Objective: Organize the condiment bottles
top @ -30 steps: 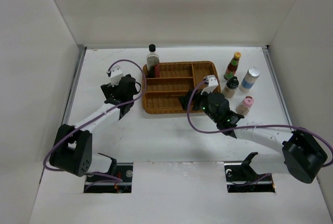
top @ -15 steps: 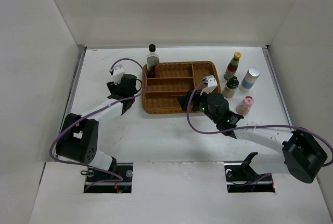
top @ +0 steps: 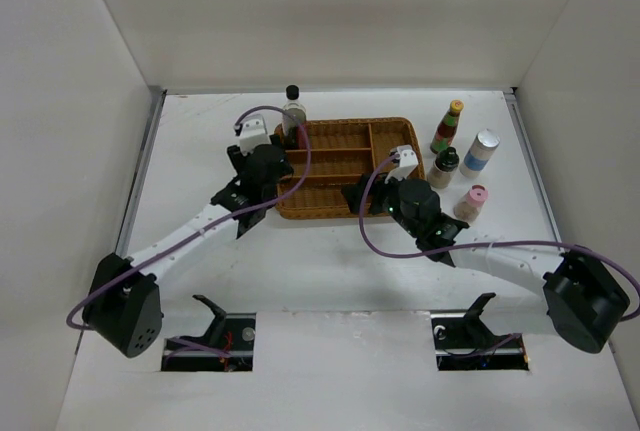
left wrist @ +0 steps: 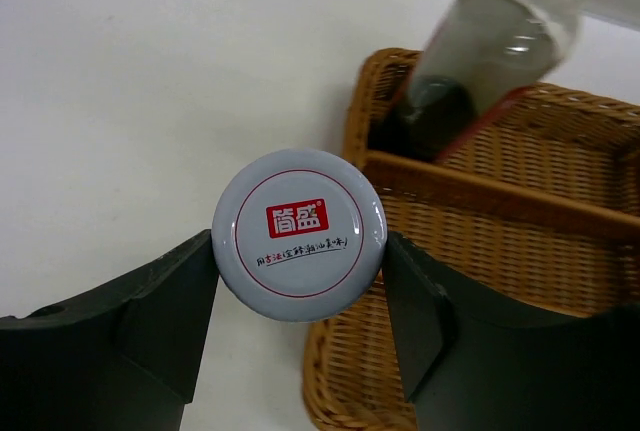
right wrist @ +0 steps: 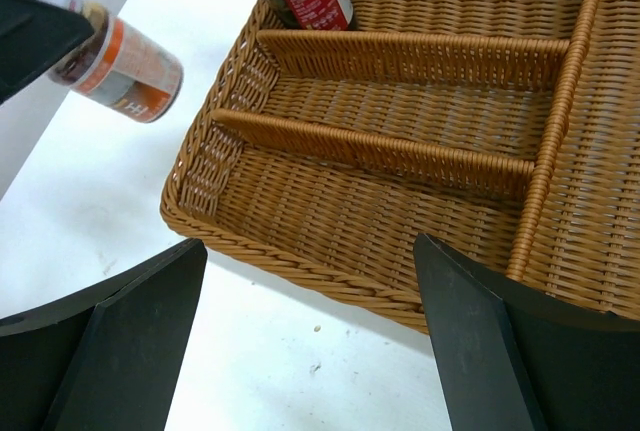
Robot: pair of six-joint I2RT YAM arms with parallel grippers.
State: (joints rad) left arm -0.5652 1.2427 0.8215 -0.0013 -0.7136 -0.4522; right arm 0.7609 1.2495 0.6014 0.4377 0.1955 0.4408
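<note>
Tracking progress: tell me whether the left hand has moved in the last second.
Yes: the left hand moved right, up to the brown wicker divided tray's left rim, gripping the short white-lidded jar.

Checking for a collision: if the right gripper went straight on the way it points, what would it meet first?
The open right gripper points nearly level, above the wicker tray; what it would meet first is unclear.

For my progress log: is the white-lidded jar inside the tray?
Outside. The left fingers hold the jar beside the wicker tray's left rim.
</note>
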